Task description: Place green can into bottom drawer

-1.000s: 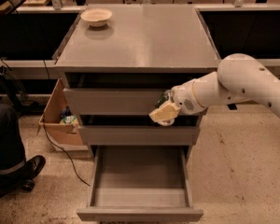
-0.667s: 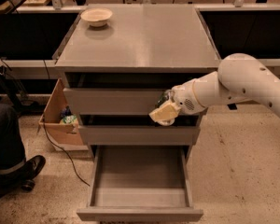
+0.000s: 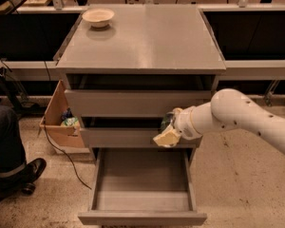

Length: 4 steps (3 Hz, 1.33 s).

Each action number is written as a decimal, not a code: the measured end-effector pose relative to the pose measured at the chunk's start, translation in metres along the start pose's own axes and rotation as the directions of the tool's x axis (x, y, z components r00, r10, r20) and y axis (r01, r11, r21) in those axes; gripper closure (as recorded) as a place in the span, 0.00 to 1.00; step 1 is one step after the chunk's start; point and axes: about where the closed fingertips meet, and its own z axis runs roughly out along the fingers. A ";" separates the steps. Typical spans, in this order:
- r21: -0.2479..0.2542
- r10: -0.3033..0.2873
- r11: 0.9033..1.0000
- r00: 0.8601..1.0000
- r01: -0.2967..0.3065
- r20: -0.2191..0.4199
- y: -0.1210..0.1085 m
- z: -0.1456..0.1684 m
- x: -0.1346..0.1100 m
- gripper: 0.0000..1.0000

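My gripper hangs at the end of the white arm, in front of the right part of the middle drawer front and just above the open bottom drawer. Its cream fingers are closed around the green can, of which only a dark green sliver shows behind them. The bottom drawer is pulled out toward me, and its plain grey inside holds nothing.
A beige bowl sits at the back left of the grey cabinet top. The top drawer and middle drawer are slightly out. A cardboard box stands left of the cabinet. A person's leg and shoe are at far left.
My gripper has moved down with the can, from the level of the top drawer front to the middle drawer front, closer to the open bottom drawer.
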 end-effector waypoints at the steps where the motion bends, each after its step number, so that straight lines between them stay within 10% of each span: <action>1: -0.025 0.002 1.000 1.000 -0.002 -0.010 -0.005 0.060 0.072 1.00; 3: -0.135 0.093 0.986 0.995 -0.095 -0.022 0.010 0.157 0.179 1.00; 4: -0.161 0.116 0.980 0.993 -0.118 -0.024 0.018 0.174 0.195 1.00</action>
